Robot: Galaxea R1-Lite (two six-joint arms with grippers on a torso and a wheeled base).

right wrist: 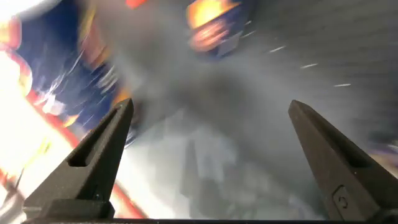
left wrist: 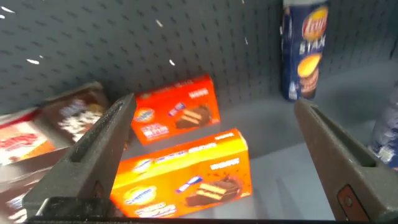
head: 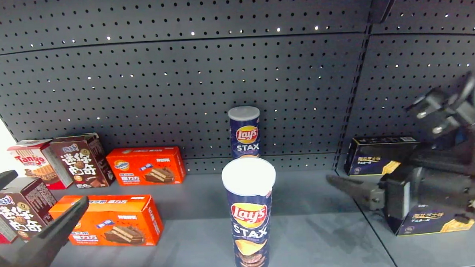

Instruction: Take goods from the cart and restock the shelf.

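My left gripper (head: 51, 185) hangs well to the left of the front can (head: 250, 225). Its jaws are spread wide with nothing between them. In the head view they cross in front of the front brown box (head: 20, 207) and the front orange box (head: 113, 221). Farther back on that side of the can sit a red-and-white wafer box (head: 34, 162), the back brown box (head: 82, 160) and the back orange box (head: 146, 165).

The front can stands upright on the shelf (head: 314, 234), toward its near edge. The back can (head: 244, 131) is straight behind it, against the pegboard (head: 179, 92). To the can's right, my right gripper (right wrist: 210, 104) is also wide open and empty. One finger points at the can, near it but not touching. Beyond that arm lie the front dark box (head: 433, 221), partly hidden by the arm, and the back dark box (head: 378, 149).

The front can worries me most. It is tall and narrow, so I judge that a sideways brush from my right finger would topple it. Being so near the edge, it might then roll off the shelf. My left jaws could likewise shove the front orange box or front brown box out of line if I swing without lifting first.

My count is two cans, two orange boxes, two brown boxes, two wafer boxes and two dark boxes. The red scrap at the far left edge is part of the second wafer box.
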